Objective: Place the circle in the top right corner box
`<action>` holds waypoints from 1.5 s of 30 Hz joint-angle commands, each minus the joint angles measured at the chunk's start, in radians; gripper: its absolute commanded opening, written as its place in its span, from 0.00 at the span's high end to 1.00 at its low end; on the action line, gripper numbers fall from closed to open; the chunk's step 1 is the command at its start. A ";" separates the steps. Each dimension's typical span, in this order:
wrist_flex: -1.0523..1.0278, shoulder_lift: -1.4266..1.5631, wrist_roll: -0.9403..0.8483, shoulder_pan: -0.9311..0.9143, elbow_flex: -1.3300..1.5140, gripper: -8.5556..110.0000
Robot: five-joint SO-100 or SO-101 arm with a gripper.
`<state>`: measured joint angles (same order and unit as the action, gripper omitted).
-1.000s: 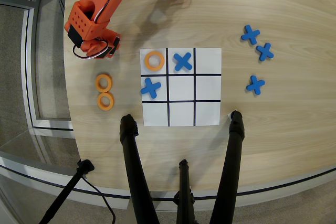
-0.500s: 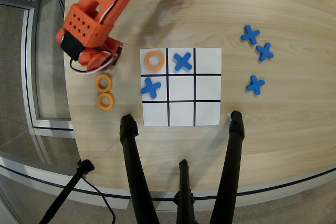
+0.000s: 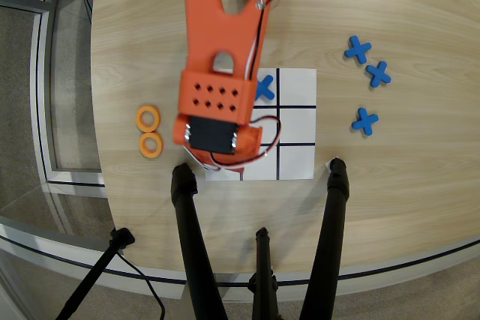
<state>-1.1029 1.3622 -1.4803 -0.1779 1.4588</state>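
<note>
From the overhead view my orange plastic arm (image 3: pixel 221 58) reached down from the top edge and covered most of the left half of the white paper grid with black lines (image 3: pixel 296 121). My gripper sat hidden beneath the arm's body, so I could not tell whether my fingers were apart or together, nor whether they held anything. The lower-left corner cell of the grid (image 3: pixel 225 172), the box meant for the circle, showed only as a narrow strip below my wrist. Two flat orange rings (image 3: pixel 148 117) lay just left of the grid on the wood, one above the other, nearly touching. One blue plastic cross (image 3: pixel 264 88) peeked out on the grid beside my arm; three more blue crosses (image 3: pixel 364 121) lay on bare wood right of the paper, well apart from me. The pale wooden tabletop (image 3: pixel 397 207) curved along its left side, where open floor began. Black tripod legs (image 3: pixel 187 245) crossed the near edge below the grid.
</note>
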 commanded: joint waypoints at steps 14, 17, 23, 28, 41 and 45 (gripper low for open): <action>0.063 -0.434 0.072 0.048 -0.414 0.93; 0.063 -0.468 0.072 0.049 -0.443 0.93; 0.058 -0.482 0.072 0.051 -0.451 0.92; 0.041 -0.469 0.069 0.041 -0.451 0.88; -0.067 -0.314 0.084 0.018 -0.569 0.82; -0.124 -0.132 0.058 0.003 -0.517 0.82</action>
<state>-1.2026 1.0677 -1.4051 -0.1626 0.9327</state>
